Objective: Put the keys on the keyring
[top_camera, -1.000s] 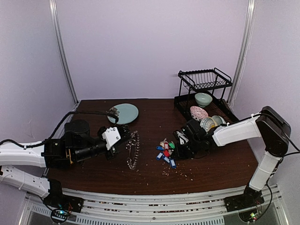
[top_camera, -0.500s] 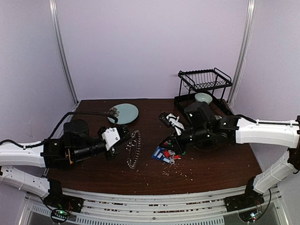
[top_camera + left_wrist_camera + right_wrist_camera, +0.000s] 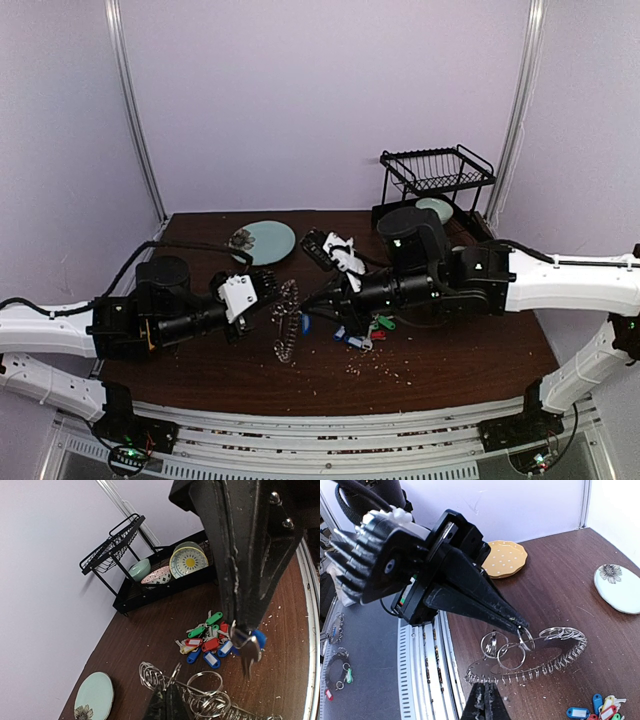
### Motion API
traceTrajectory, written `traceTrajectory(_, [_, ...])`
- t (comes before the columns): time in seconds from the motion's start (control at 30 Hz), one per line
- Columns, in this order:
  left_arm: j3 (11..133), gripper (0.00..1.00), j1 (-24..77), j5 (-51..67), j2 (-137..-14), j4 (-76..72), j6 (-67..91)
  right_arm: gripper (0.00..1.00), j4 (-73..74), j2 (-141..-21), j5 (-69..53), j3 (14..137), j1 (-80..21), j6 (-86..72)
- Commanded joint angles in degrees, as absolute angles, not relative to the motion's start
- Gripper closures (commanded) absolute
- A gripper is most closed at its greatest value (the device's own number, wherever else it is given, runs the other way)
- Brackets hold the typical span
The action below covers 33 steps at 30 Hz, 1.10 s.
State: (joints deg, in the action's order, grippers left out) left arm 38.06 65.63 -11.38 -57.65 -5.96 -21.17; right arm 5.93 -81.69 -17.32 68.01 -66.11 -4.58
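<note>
The keyring (image 3: 285, 322), a wire ring fringed with small silvery rings, lies mid-table. My left gripper (image 3: 272, 297) is shut on one of its small rings (image 3: 192, 612) and holds that edge up. This also shows in the right wrist view (image 3: 520, 626). My right gripper (image 3: 308, 306) is shut on a blue-tagged key (image 3: 251, 642) and hangs just right of the keyring (image 3: 535, 655). In its own view the fingers (image 3: 479, 702) are closed and the key is hidden. The other keys (image 3: 360, 330), with blue, red and green tags, lie in a pile (image 3: 207, 640) to the right.
A black dish rack (image 3: 435, 190) holding bowls stands at the back right. A teal plate (image 3: 268, 240) lies at the back left. A yellow dotted plate (image 3: 507, 560) shows in the right wrist view. Crumbs dot the table. Metal rails (image 3: 330, 430) run along the near edge.
My right arm has swung left from the key pile near the rack to beside the keyring, carrying a blue-tagged key. The left arm and keyring have stayed put.
</note>
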Motion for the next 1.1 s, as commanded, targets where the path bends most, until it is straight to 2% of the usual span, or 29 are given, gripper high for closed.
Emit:
traceTrajectory(0.0, [39.7,1.00,66.3,-12.9,-57.2,-9.8,-22.1,1.00,3.0,-82.1,-9.9,69.1,-68.4,0.5])
traceTrajectory(0.43, [39.2,1.00,66.4,-12.2,-56.1,-10.3,-22.1,1.00,0.4,-85.5,-3.3,70.4,-68.8,4.6])
traceTrajectory(0.57, [36.4,1.00,66.4,-9.8,-52.4,-13.3,-23.7,1.00,-1.8,-82.0,-8.5,66.3,-67.1,4.3])
traceTrajectory(0.77, [28.4,1.00,66.7,-4.3,-42.7,-22.5,-40.2,1.00,-3.2,-74.6,-16.7,61.5,-63.6,6.0])
traceTrajectory(1.07, [37.7,1.00,70.9,-9.8,-48.9,-18.9,-59.5,1.00,-0.2,-70.7,-22.5,63.3,-59.8,10.8])
